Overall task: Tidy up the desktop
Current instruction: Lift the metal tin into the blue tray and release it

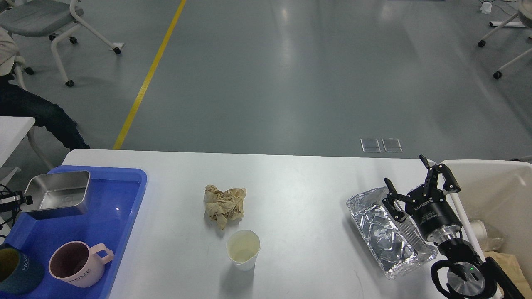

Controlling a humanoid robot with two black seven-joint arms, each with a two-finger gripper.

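Note:
The white desktop (299, 195) carries a crumpled brown paper (223, 204), a white paper cup (242, 249) and a crinkled foil tray (384, 230). My left gripper (20, 199) shows only at the far left edge. It is shut on the rim of a steel tin (58, 195), held over the back left part of the blue tray (112, 207). My right gripper (405, 171) is open and empty, at the foil tray's far right edge.
A pink mug (75, 263) and a dark mug (16, 270) stand at the blue tray's front. A cream-white bin (494, 187) with rubbish stands off the desktop's right end. Wheeled chairs and a seated person are at the far left.

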